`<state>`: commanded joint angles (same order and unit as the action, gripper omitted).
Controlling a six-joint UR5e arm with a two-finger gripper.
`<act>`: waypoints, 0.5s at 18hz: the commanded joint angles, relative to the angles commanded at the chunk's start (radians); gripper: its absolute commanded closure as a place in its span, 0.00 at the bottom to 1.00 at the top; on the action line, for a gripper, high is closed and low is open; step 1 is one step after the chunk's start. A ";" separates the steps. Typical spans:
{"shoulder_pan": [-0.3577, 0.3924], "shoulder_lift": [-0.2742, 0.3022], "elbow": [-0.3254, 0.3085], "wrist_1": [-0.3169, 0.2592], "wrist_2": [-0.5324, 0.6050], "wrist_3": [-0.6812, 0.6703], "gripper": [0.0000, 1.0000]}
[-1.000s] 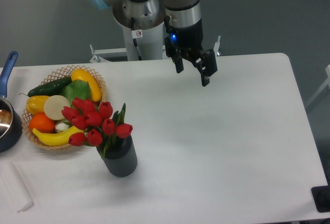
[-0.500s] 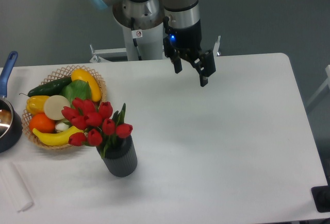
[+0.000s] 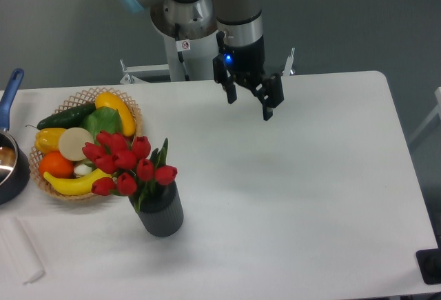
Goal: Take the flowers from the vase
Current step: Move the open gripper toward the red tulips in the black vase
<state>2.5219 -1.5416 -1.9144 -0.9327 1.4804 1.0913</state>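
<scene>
The vase [image 3: 160, 210] stood on the white table [image 3: 296, 176], and everything else is placed from it. The flowers [image 3: 129, 164] sat in its mouth, red heads leaning up and to the left, over the edge of the woven basket [image 3: 83, 96] of fruit and vegetables just behind and left of the vase. The gripper [image 3: 249, 103] hung well apart from the vase, up and to the right near the table's far edge, its fingers spread and grasping nothing
</scene>
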 joint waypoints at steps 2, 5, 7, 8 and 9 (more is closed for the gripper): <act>-0.008 0.005 0.000 0.003 -0.034 -0.043 0.00; -0.005 0.008 -0.012 0.008 -0.120 -0.051 0.00; 0.001 0.014 -0.035 0.011 -0.167 -0.047 0.00; 0.006 0.021 -0.046 0.017 -0.207 -0.044 0.00; 0.009 0.023 -0.055 0.028 -0.262 -0.042 0.00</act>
<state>2.5310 -1.5187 -1.9695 -0.9052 1.2185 1.0492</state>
